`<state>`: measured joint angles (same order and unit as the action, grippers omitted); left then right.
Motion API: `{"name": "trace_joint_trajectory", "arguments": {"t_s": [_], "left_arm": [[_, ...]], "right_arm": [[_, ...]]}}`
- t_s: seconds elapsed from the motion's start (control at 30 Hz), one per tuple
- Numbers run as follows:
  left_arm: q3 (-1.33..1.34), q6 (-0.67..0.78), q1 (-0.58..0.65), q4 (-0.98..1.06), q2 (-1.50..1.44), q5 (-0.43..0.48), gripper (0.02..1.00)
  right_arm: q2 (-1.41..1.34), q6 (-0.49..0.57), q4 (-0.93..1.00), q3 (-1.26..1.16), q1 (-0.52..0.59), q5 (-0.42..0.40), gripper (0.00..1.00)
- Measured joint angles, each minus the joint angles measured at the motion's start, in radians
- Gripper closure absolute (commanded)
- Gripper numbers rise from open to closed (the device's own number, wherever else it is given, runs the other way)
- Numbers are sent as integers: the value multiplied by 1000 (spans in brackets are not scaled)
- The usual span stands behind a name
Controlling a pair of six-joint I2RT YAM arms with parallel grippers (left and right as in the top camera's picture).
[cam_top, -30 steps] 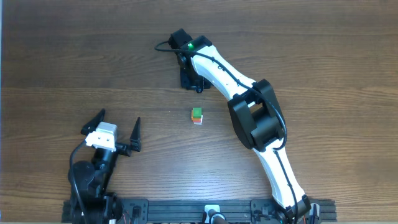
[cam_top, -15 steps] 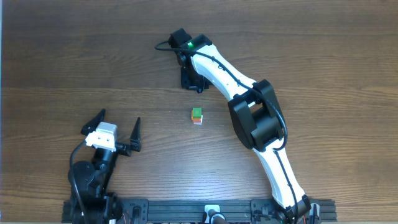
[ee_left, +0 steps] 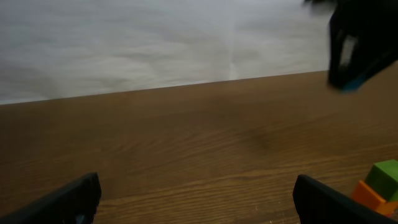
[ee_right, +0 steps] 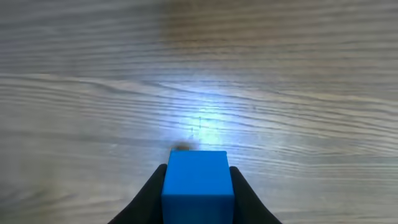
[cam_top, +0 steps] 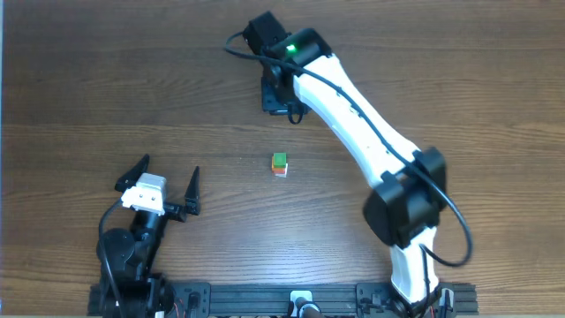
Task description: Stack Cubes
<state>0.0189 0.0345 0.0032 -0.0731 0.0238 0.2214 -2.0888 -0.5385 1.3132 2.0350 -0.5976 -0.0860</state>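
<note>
A small stack stands mid-table, a green cube on an orange cube; the left wrist view shows the same green cube and orange cube at its edge. My right gripper hangs beyond the stack, farther from the arm bases, and is shut on a blue cube. The blue cube sits between its two dark fingers, lifted above bare wood. My left gripper rests near its base at the left, open with nothing between its fingers.
The wooden table is bare all around the stack. A pale wall rises behind the table's far edge in the left wrist view.
My right arm has stretched out, its elbow swinging right and toward the base edge. The gripper with the blue cube rose and shifted slightly away from the stack. The left arm stayed still.
</note>
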Motion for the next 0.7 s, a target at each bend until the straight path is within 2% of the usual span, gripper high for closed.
{"name": "trace_joint_trajectory", "arguments": {"t_s": [0.27, 0.53, 0.7], "left_arm": [[0, 0, 0, 0, 0, 0, 18], [0, 0, 0, 0, 0, 0, 18], [0, 0, 0, 0, 0, 0, 18]], "right_arm": [[121, -42, 71, -38, -65, -16, 989], [245, -110, -17, -295, -144, -19, 991], [260, -141, -45, -365, -165, -18, 989]]}}
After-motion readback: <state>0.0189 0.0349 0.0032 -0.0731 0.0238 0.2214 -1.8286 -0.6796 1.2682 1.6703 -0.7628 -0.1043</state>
